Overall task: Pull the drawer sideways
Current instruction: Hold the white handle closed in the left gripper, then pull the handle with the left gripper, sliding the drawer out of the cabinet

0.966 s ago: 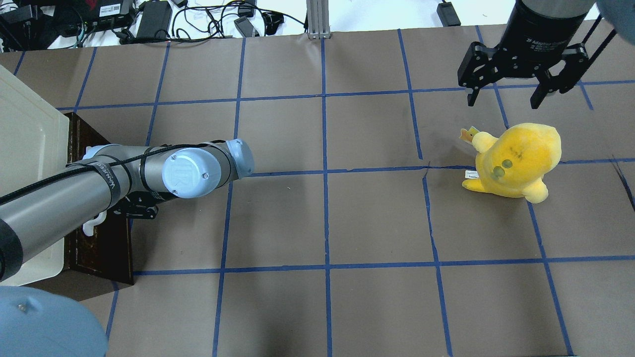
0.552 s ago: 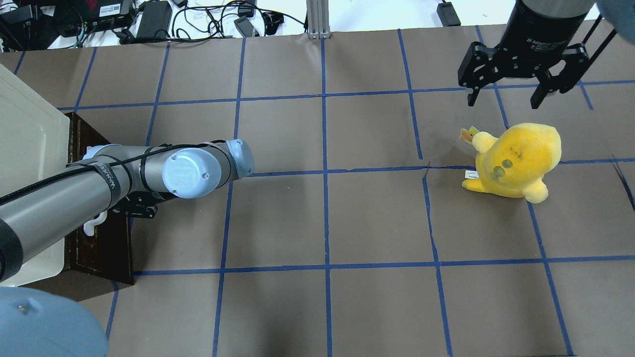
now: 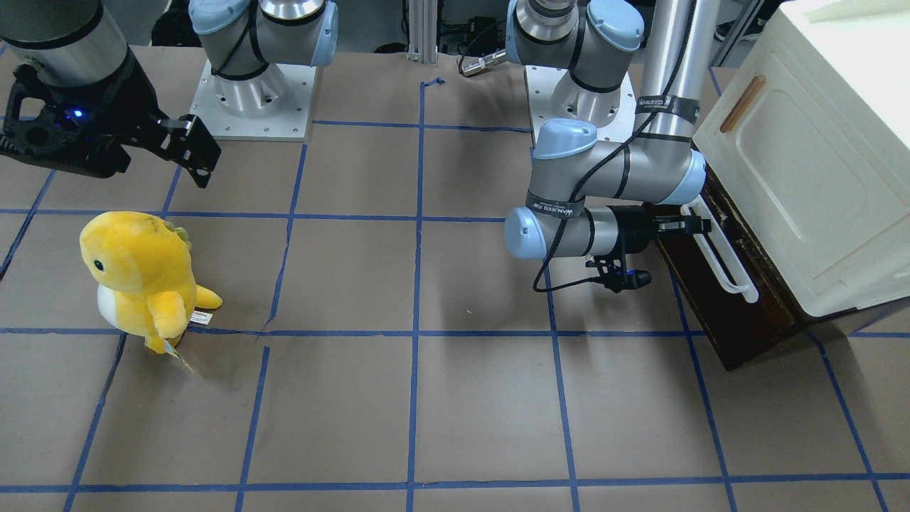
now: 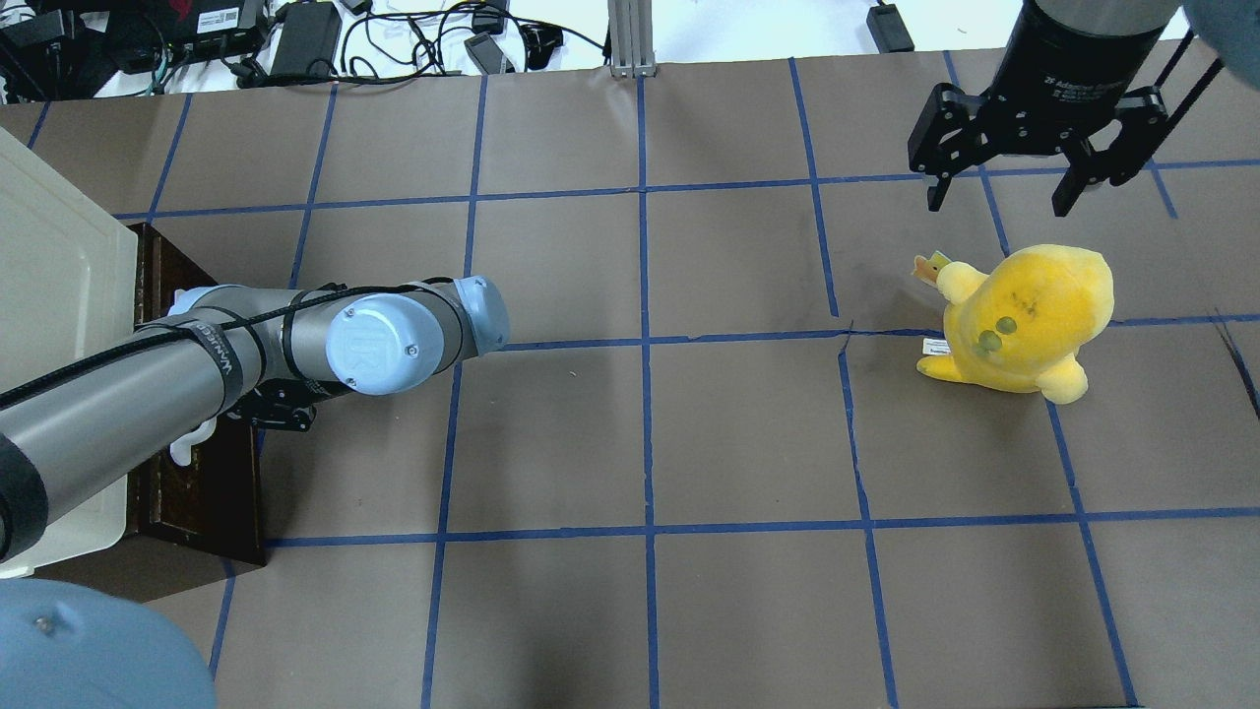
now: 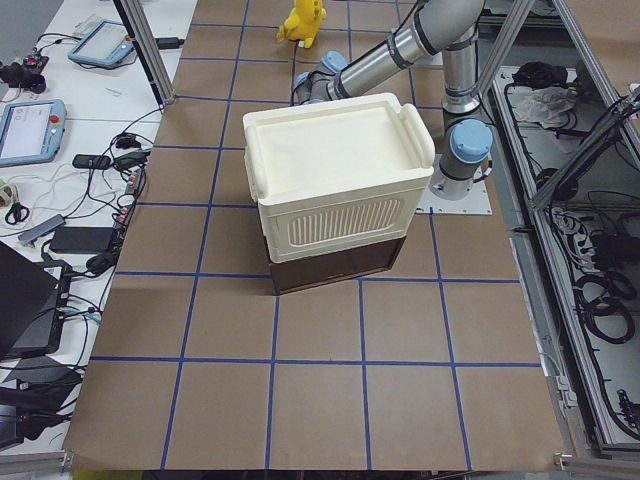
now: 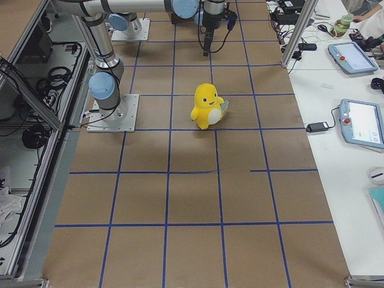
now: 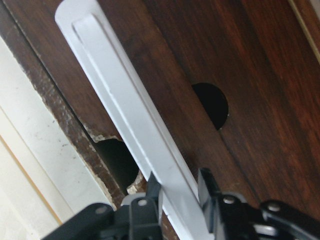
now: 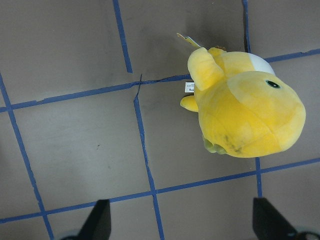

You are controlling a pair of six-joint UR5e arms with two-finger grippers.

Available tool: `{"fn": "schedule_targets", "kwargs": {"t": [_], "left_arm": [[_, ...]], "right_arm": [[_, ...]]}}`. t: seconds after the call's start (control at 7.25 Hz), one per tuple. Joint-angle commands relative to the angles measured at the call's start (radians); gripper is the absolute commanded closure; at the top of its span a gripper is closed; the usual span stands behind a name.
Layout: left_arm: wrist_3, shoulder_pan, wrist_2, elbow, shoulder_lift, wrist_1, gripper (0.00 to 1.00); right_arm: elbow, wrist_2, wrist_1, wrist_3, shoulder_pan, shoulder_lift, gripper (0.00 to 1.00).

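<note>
The left gripper (image 7: pixel 177 195) shows clearly in its wrist view and the front view. In the overhead view the left arm (image 4: pixel 148 374) covers it and most of the white bar handle (image 7: pixel 125 110), leaving only one end of the handle visible. Its fingers (image 7: pixel 152 187) are clamped on that handle, one pressed against each long edge. The handle runs across the dark brown front of the drawer (image 3: pixel 739 327). The drawer sits at the bottom of the cream cabinet (image 3: pixel 817 178), at the table's end on the robot's left. Its inside shows in no view, and how far out it stands is hard to judge.

The right gripper (image 4: pixel 998 202) hangs spread wide above the table (image 4: pixel 640 443), holding nothing. It is near the yellow plush toy (image 4: pixel 1024 315) but clear of it.
</note>
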Motion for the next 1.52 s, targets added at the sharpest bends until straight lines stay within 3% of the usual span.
{"fn": "schedule_targets", "kwargs": {"t": [0.0, 1.38], "left_arm": [[0.001, -0.028, 0.000, 0.005, 0.001, 0.003, 0.81], [0.011, -0.108, -0.002, 0.011, 0.001, 0.005, 0.81]], "right_arm": [[0.000, 0.000, 0.000, 0.000, -0.001, 0.000, 0.00], [0.000, 0.000, 0.000, 0.000, -0.001, 0.000, 0.00]]}}
